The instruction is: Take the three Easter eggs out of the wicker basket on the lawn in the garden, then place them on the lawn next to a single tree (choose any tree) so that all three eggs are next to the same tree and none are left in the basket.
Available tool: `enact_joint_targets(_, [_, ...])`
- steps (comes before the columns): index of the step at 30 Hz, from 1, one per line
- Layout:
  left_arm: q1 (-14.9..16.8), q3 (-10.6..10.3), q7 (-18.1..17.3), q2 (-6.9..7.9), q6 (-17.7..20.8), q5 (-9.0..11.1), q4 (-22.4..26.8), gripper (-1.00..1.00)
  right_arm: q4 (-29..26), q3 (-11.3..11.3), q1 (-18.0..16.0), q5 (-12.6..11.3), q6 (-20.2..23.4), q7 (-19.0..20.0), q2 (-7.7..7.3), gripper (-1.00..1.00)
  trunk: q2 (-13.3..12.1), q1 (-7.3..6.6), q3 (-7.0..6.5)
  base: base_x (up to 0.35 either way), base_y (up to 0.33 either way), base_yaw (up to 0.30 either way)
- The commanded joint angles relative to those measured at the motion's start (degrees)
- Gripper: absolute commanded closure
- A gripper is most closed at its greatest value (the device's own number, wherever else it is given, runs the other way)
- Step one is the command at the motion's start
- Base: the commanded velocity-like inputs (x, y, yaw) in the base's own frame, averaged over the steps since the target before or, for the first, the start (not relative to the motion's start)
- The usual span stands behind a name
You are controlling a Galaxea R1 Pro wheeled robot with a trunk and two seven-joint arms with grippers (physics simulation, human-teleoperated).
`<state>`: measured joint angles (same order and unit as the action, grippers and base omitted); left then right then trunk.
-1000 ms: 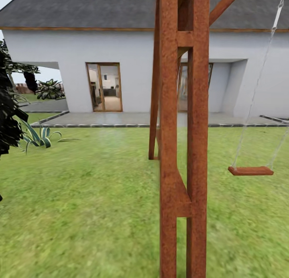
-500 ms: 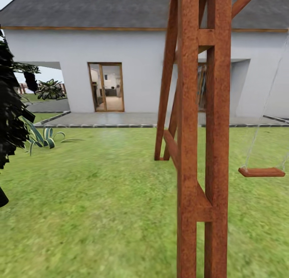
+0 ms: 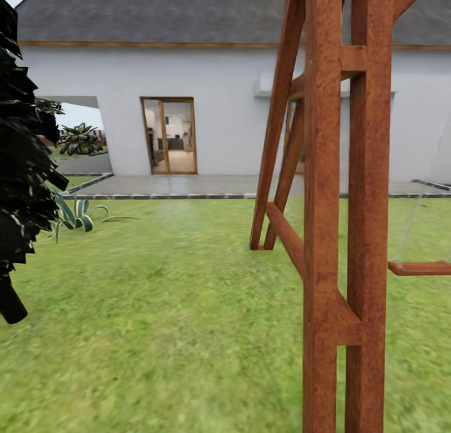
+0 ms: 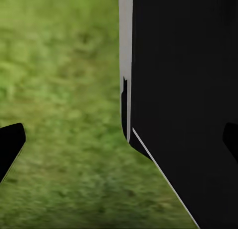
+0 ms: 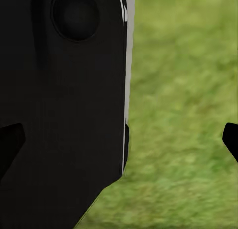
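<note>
The lawn (image 3: 156, 308) spreads out as mottled green grass in front of me in the head view. The Easter eggs and the wicker basket are out of view. In the left wrist view my left gripper (image 4: 119, 142) is open, its dark fingertips (image 4: 10, 145) far apart, with grass (image 4: 59, 90) and a black part of my own body (image 4: 188, 90) behind them. My right gripper (image 5: 119, 142) is likewise open and holds nothing, over grass (image 5: 183, 90) beside my black body (image 5: 64, 90).
A tall red-brown wooden swing frame (image 3: 322, 233) stands close on the right, its seat (image 3: 419, 268) hanging at the right edge. A near-black cypress (image 3: 19, 170) fills the left edge beside a spiky plant (image 3: 75, 214). Beyond the paved terrace (image 3: 188, 186) is a white house (image 3: 219, 107).
The whole head view has shifted: the swing frame and seat slid right in the picture and more of the cypress came in at the left, so the camera has moved.
</note>
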<state>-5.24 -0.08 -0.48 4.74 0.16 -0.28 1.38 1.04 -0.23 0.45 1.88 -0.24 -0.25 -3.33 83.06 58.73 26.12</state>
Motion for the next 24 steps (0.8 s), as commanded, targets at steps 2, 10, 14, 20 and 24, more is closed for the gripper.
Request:
enact_joint_targets(2, [-0.04, -0.01, -0.05, 0.0, 0.02, -0.02, 0.11, -1.0, 0.01, -0.04, -0.01, 0.19, -0.03, -0.05, -0.01, -1.0, 0.02, 0.0, 0.03, 0.0, 0.321, 0.0])
enact_joint_targets(10, [-0.04, -0.01, -0.05, 0.0, 0.02, 0.0, 0.11, -1.0, 0.01, -0.04, -0.01, 0.08, -0.03, -0.07, -0.01, -1.0, 0.02, 0.0, 0.03, 0.0, 0.321, 0.0])
enact_joint_targets(14, [-0.04, -0.01, -0.05, 0.0, 0.02, 0.01, 0.11, -1.0, 0.01, -0.04, -0.01, 0.11, -0.03, -0.09, -0.01, -1.0, 0.02, 0.0, 0.03, 0.0, 0.321, 0.0])
enact_joint_targets(20, [-0.04, -0.01, -0.05, 0.0, 0.02, 0.01, 0.11, -1.0, 0.01, -0.04, -0.01, 0.06, -0.03, -0.1, -0.01, -1.0, 0.02, 0.0, 0.03, 0.0, 0.321, 0.0])
enact_joint_targets(24, [-0.04, -0.01, -0.05, 0.0, 0.02, 0.01, 0.11, -1.0, 0.01, -0.04, -0.01, 0.06, -0.03, -0.1, -0.01, -1.0, 0.02, 0.0, 0.03, 0.0, 0.321, 0.003])
